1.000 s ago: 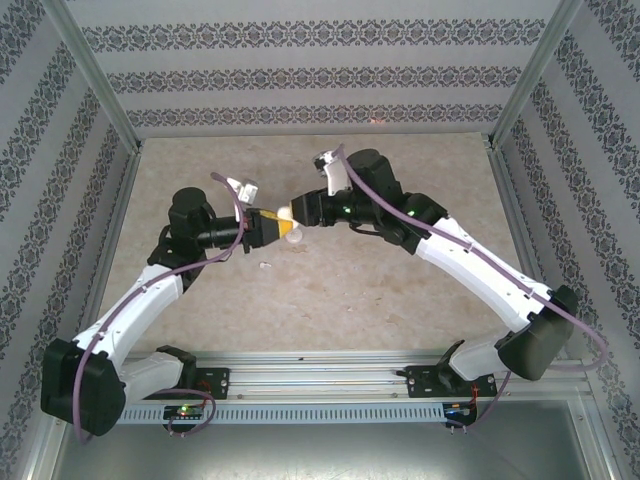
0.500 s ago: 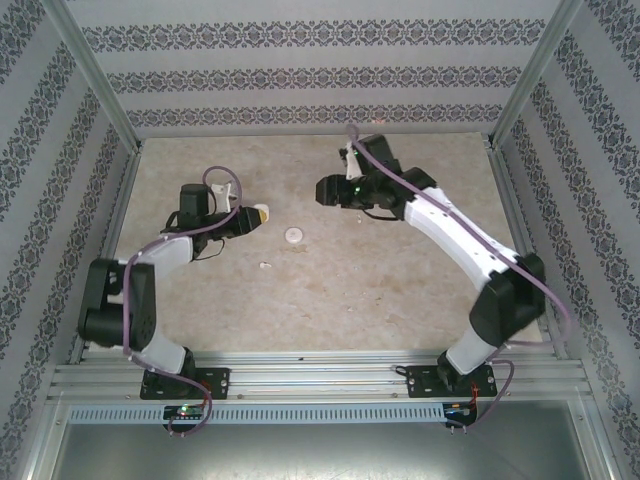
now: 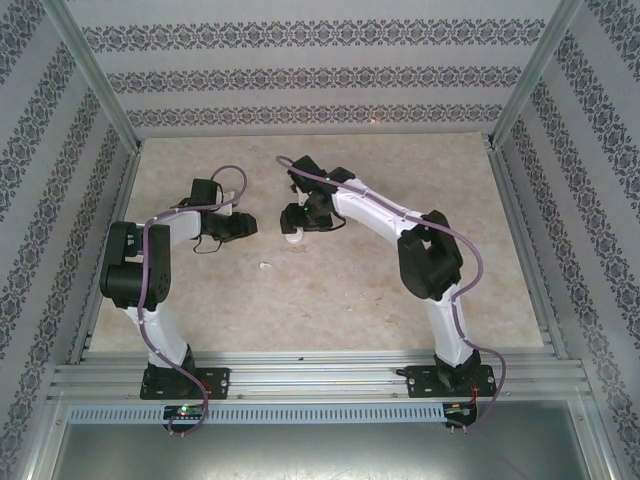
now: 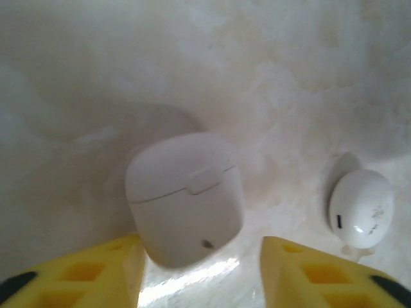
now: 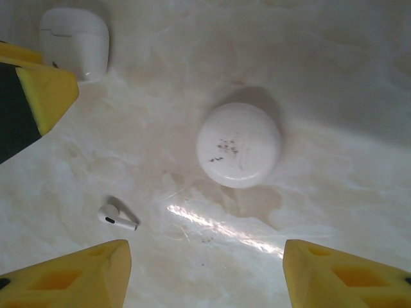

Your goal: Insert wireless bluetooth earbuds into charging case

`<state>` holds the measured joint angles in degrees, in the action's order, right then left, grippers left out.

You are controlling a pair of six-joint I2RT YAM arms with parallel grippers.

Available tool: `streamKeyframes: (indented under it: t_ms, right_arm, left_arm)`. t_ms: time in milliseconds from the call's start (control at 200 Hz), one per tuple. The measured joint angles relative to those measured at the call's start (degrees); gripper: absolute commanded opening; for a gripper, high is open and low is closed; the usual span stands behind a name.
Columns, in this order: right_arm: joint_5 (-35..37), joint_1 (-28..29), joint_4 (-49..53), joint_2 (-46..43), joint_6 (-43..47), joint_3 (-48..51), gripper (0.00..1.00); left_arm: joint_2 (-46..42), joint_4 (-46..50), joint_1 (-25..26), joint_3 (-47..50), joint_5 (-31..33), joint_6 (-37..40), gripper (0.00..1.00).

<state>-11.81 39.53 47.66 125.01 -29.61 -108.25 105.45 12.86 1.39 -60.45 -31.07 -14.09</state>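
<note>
White charging case, lower edge blurred, beside spread left jaws; right jaws apart, empty.

Disc: flat, round, white, lying on table. Dark specks and fine scratches on top face, soft shadow on far side. In left wrist view disc seen at slant, specks visible.
Table: pale marbled beige, glossy, bright glare streak just beside disc.
Walls: white with dark floral bands, on three sides.
Metal posts at corners.
Rail along near edge.
</note>
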Motion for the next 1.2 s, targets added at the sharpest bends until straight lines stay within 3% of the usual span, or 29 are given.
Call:
streamKeyframes:
  t_ms: [235, 939, 1054, 1199]
  right_arm:
    - [2.1, 1.2, 4.5, 5.3, 0.0, -5.0, 0.67]
    - [7.4, 1.2, 12.1, 16.6, 3.1, -20.1, 0.7]
    - [8.1, 1.2, 13.0, 18.7, 3.8, -21.5, 0.66]
    - [9.2, 1.5, 14.1, 19.7, 4.8, -21.9, 0.51]
  left_arm:
    - [-2.4, 4.1, 0.0, -0.2, 2.9, 2.3, 0.64]
    - [-10.3, 6.4, -1.1, -0.3, 2.2, 3.2, 0.65]
    - [-10.3, 6.4, -1.1, -0.3, 1.7, 3.2, 0.65]
    - [-10.3, 6.4, -1.2, -0.3, 1.0, 3.2, 0.64]
